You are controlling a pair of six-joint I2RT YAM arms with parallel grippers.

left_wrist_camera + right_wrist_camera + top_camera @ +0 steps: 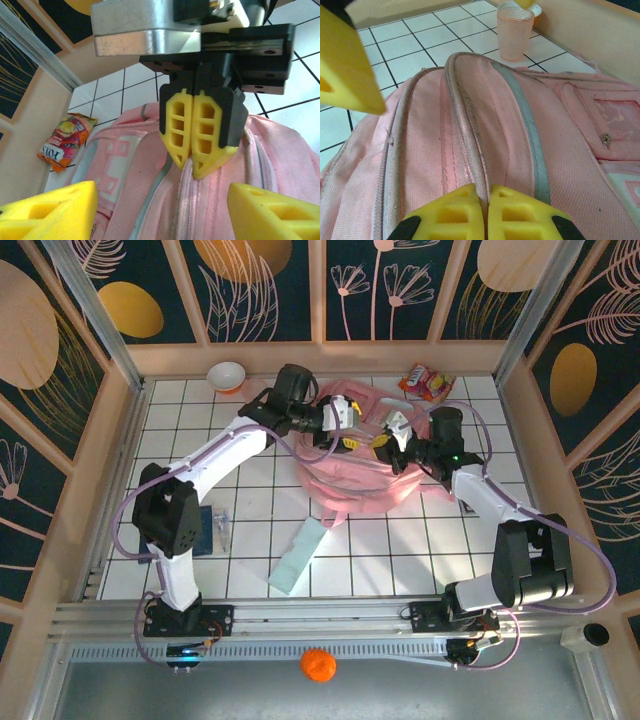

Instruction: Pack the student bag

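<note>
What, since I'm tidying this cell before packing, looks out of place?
An orange ball lies on the grey ledge at the near edge, off the tiled table where the bag and the other items sit. Nothing looks spilled or damaged.

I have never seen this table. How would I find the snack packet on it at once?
Start from the pink bag in the middle of the tiled table. Behind it, by the far wall near the right corner, lies the snack packet. It is the only crinkly red-and-orange wrapper with printed letters; the bowl at the far left is round and white.
</note>
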